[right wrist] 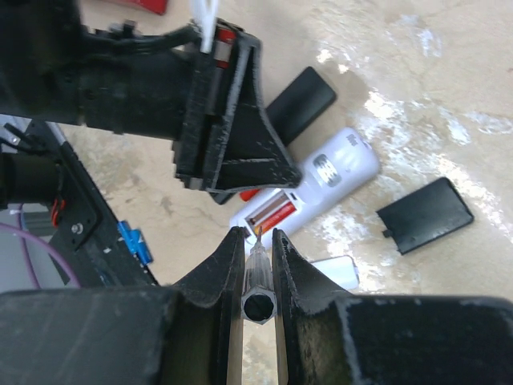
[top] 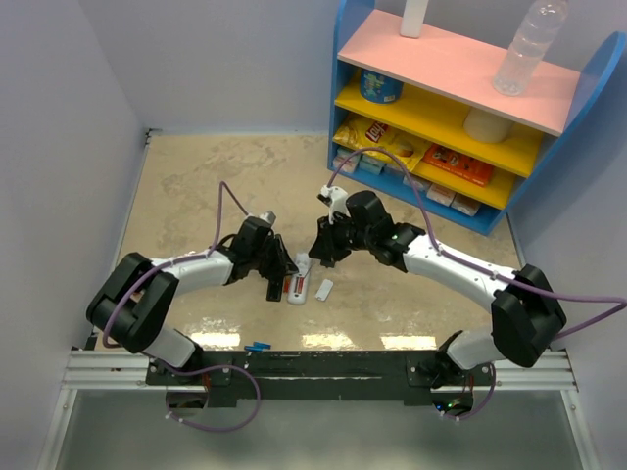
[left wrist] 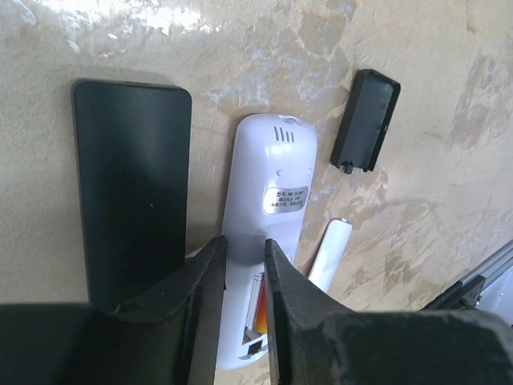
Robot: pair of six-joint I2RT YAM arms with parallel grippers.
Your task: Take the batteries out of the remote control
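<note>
Pinching a clear pick [right wrist: 259,281] tight in my right claw [right wrist: 257,234], I am aiming its tip at the orange-red battery [right wrist: 274,215] lying at 12 o'clock in the white remote [right wrist: 337,172], its long axis running 8 to 2.

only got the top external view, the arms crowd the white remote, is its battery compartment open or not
Observer: Open. The left wrist view shows the white remote lying back up with the compartment uncovered.
Operator: any cells in it
Observer: Yes, the right wrist view shows one orange-red battery seated inside.
Operator: right arm carrying anything
Observer: The right gripper is shut on a thin clear tool, its tip aimed toward the compartment.
</note>
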